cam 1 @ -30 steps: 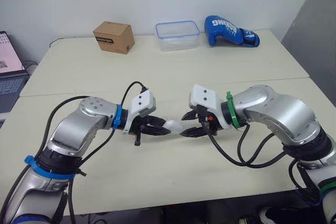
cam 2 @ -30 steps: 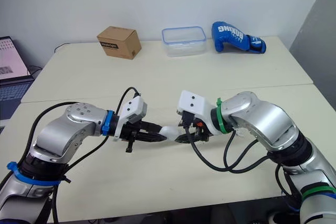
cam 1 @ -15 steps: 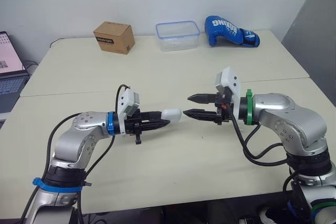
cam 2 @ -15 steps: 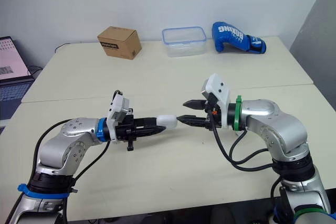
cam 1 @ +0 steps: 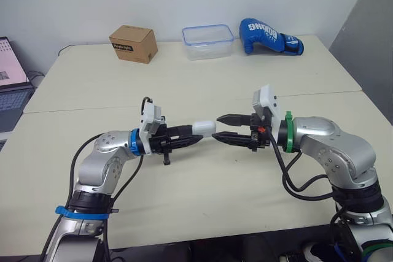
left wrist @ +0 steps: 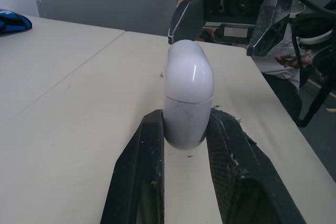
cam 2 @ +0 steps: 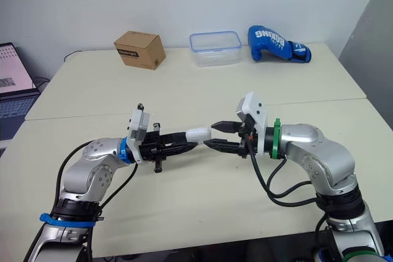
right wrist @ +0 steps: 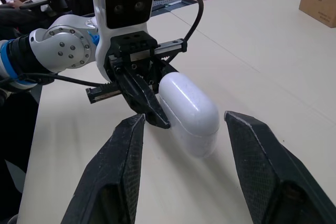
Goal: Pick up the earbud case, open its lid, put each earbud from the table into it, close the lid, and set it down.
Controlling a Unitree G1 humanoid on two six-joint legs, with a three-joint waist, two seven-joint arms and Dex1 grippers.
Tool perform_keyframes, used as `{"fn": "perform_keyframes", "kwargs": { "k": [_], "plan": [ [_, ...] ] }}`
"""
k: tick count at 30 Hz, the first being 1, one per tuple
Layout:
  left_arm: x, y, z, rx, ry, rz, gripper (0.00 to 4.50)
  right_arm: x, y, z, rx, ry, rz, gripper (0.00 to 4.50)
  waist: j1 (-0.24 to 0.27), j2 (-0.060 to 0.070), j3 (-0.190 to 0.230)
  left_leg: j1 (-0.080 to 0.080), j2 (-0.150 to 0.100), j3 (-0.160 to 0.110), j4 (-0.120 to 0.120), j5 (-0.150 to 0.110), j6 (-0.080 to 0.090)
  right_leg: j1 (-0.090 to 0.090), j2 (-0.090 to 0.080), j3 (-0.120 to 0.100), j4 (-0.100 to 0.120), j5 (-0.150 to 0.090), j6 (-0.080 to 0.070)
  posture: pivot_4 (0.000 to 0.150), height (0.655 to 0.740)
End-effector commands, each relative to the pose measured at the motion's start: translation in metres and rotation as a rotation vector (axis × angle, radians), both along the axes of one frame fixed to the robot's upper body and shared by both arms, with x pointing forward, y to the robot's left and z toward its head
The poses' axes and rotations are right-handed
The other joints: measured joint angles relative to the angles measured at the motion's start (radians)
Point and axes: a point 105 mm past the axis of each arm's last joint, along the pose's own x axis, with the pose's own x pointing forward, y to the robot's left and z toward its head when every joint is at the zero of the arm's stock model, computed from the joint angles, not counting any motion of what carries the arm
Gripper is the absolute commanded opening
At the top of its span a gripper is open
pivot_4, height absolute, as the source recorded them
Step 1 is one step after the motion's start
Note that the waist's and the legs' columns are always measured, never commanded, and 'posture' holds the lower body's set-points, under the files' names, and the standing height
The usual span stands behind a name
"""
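left eye view showed the big beige table point(cam 1: 202, 194) with both arms meeting low over the middle of it. right gripper point(cam 1: 217, 127) was spread wide, one finger on either side of the case's far end, gaps visible. left gripper point(cam 1: 198, 134) was clamped on the white earbud case point(cam 1: 206, 128), held above the tabletop, lid closed.
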Motion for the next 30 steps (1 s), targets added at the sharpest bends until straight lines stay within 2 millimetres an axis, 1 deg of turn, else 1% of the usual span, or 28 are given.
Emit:
{"fn": "perform_keyframes", "kwargs": {
  "k": [1,13,21,26,30],
  "plan": [
    [-0.004,-0.006,0.010,-0.009,-0.049,-0.041,0.80,0.005,0.003,0.003,-0.003,-0.028,-0.013,2.49,0.000,0.000,0.000,0.000,0.000,0.000,0.000,0.000,0.000,0.000,0.000,0.000,0.000,0.000,0.000,0.150,0.7307],
    [-0.010,-0.007,0.013,-0.007,-0.042,-0.068,0.80,0.017,0.008,0.000,-0.025,-0.022,-0.043,2.49,0.000,0.000,0.000,0.000,0.000,0.000,0.000,0.000,0.000,0.000,0.000,0.000,0.000,0.000,0.000,0.150,0.7307],
    [-0.014,-0.006,0.006,0.010,-0.029,-0.081,0.80,0.024,0.009,0.010,0.015,-0.034,-0.072,2.49,-0.001,0.000,0.000,0.000,0.000,0.000,0.000,0.000,0.000,0.000,0.000,0.000,0.000,0.000,0.000,0.150,0.7307],
    [-0.015,-0.005,0.002,0.021,-0.019,-0.083,0.80,0.026,0.009,0.013,0.029,-0.040,-0.080,2.49,0.000,0.000,0.000,0.000,0.000,0.000,0.000,0.000,0.000,0.000,0.000,0.000,0.000,0.000,0.000,0.150,0.7307],
    [-0.015,-0.006,0.002,0.012,-0.020,-0.080,0.80,0.025,0.009,0.014,0.028,-0.039,-0.071,2.49,-0.001,0.000,0.000,0.000,0.000,0.000,0.000,0.000,0.000,0.000,0.000,0.000,0.000,0.000,0.000,0.150,0.7307]
  ]
}}
